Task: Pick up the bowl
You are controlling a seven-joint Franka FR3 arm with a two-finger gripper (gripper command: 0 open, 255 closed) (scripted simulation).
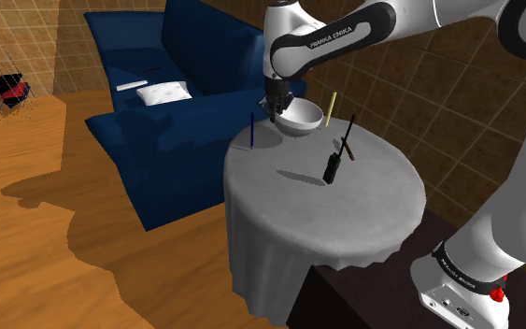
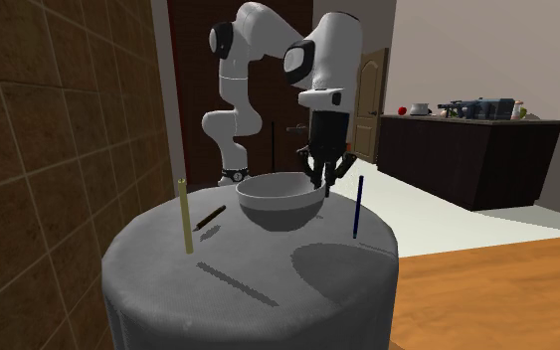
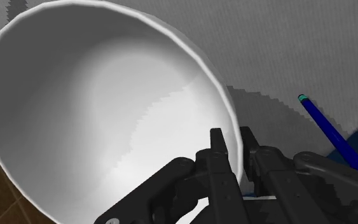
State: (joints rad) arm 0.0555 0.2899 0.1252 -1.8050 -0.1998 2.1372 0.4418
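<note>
Black tool (image 3: 233, 137) tight on the rim of a smooth, deep white bowl (image 3: 95, 108)

**Dim room, jagged shadows**

You get sharp but dim views. The bowl (image 3: 107, 114) is palest deep inside, and its shadow falls jagged-edged on the grey tablecloth (image 1: 345, 215). A broad dark shadow spreads across the wooden floor (image 1: 27, 252).

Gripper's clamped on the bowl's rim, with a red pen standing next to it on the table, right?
Not quite: the pen beside the bowl is blue, not red, as the wrist view shows. The gripper is clamped on the bowl's rim, and the pen stands on the table.
</note>
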